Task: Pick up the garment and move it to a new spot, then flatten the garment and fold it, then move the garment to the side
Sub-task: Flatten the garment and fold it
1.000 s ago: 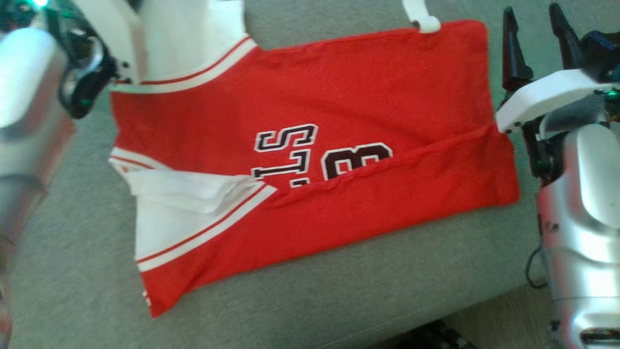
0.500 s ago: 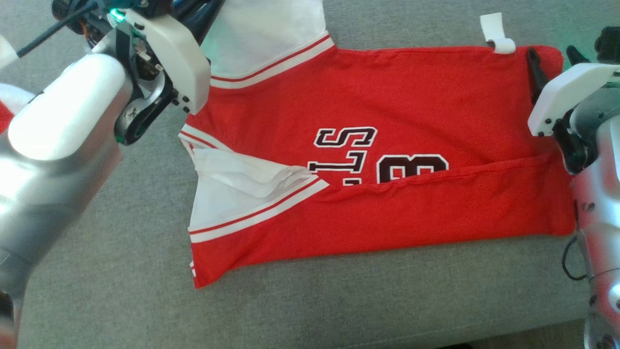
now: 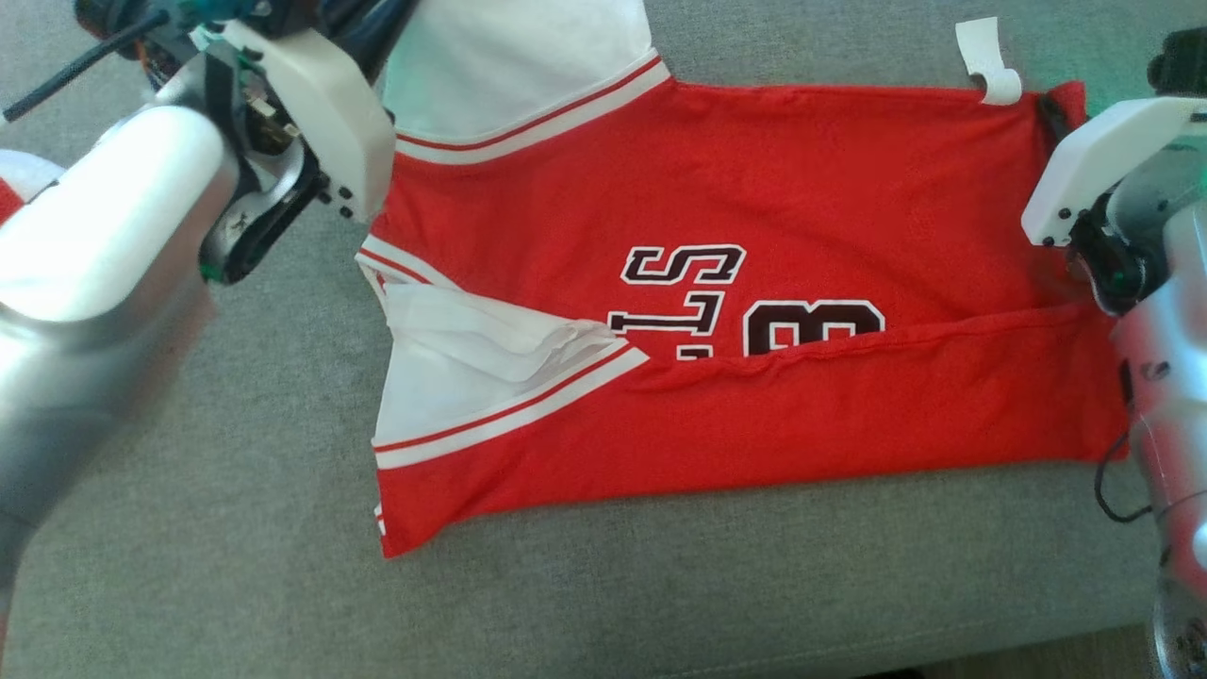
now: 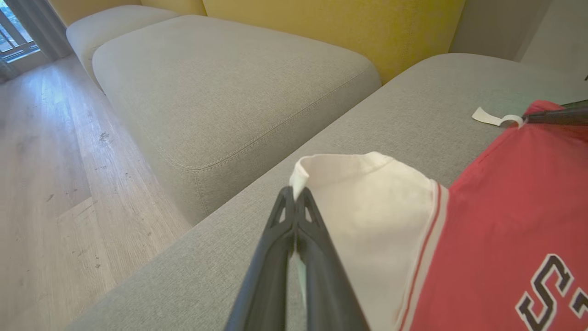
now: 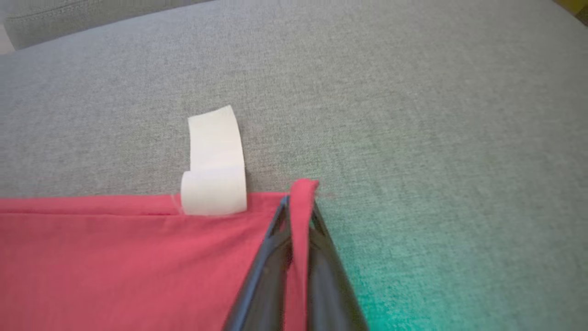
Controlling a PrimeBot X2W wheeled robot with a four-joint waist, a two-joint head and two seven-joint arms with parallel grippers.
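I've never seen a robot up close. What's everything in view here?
jersey: one, red with white sleeves and dark lettering, spread on the seat
tag: one, white, curled at the jersey's far edge
seat: one, grey, under the jersey
second cushion: one, grey, beside the seat
backrest: one, yellow, behind the cushions
floor: one, pale wood, beside the cushions
left end effector: one, dark, shut on a white sleeve's corner
right end effector: one, dark, shut on the jersey's red corner
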